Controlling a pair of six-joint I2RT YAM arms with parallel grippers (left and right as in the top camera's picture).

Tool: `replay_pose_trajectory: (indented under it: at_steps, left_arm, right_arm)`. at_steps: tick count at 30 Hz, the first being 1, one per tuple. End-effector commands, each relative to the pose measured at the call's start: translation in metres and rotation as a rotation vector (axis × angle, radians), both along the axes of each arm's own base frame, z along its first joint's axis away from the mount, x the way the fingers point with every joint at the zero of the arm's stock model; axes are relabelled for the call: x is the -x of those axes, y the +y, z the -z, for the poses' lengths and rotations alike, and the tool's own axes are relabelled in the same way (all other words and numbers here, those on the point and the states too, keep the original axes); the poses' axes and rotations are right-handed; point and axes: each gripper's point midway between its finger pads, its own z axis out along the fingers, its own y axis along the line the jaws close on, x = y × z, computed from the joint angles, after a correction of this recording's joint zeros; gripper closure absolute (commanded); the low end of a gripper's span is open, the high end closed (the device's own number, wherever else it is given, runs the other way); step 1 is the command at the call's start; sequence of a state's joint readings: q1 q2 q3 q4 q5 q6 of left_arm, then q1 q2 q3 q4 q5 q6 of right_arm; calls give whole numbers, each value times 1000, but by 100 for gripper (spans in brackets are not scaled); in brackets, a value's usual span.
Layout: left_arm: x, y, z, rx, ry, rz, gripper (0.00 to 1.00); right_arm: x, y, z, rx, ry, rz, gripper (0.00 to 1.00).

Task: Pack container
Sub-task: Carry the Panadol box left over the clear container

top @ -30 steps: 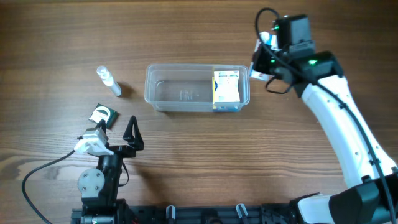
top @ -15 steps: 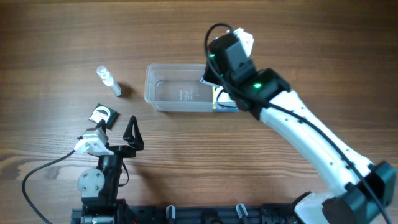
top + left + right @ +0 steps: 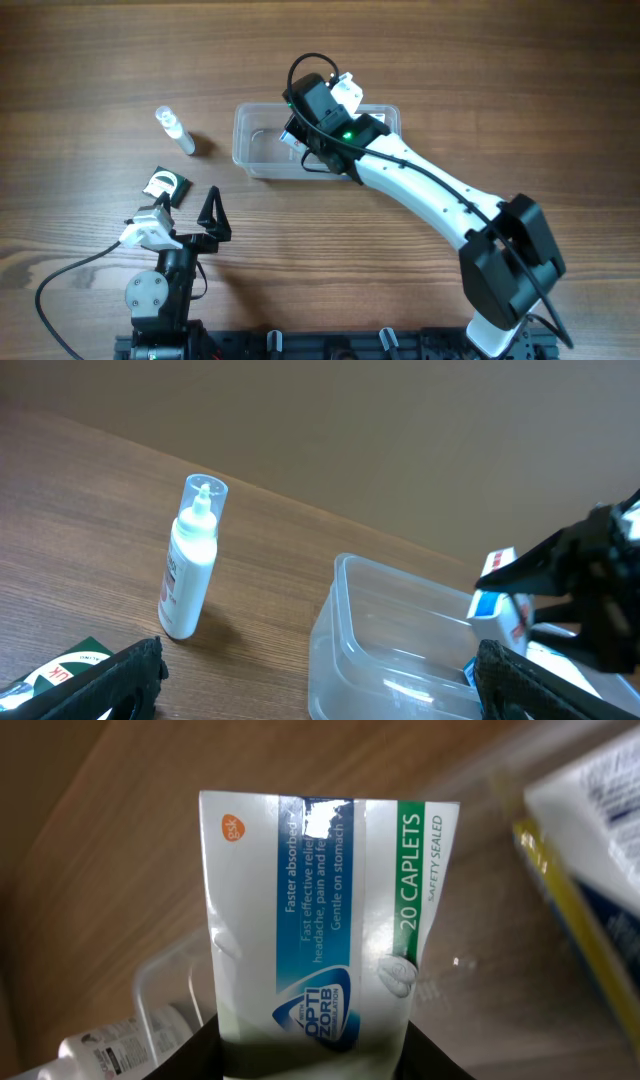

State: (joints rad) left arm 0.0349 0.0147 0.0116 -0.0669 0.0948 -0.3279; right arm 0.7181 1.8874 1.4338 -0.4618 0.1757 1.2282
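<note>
The clear plastic container lies at the table's middle; it also shows in the left wrist view. My right gripper hangs over its left half, shut on a white, blue and green caplet box, which also shows in the left wrist view. A yellow and blue medicine box lies inside the container at its right end; my right arm hides it in the overhead view. My left gripper is open and empty at the front left, away from the container.
A small clear-capped white bottle lies left of the container and shows in the left wrist view. A green and white box lies beside my left gripper. My right arm crosses the table from the front right.
My right arm has swung left with the caplet box, from beyond the container's right end to above its left half. The left arm has not moved.
</note>
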Motion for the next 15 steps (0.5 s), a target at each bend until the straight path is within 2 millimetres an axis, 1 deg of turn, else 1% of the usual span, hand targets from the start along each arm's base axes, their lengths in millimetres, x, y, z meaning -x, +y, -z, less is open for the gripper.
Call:
replay_pose_trajectory:
  at_steps: [1,10,15]
  left_arm:
    - [0,4,4,-9,10,-20,0]
    - [0,4,4,-9,10,-20,0]
    - [0,4,4,-9,10,-20,0]
  right_arm:
    - [4,14,7,-104,61,97,60]
    - [0,30,1,-264,86,229,59]
    - [-2,27,0,-257,73,248,60]
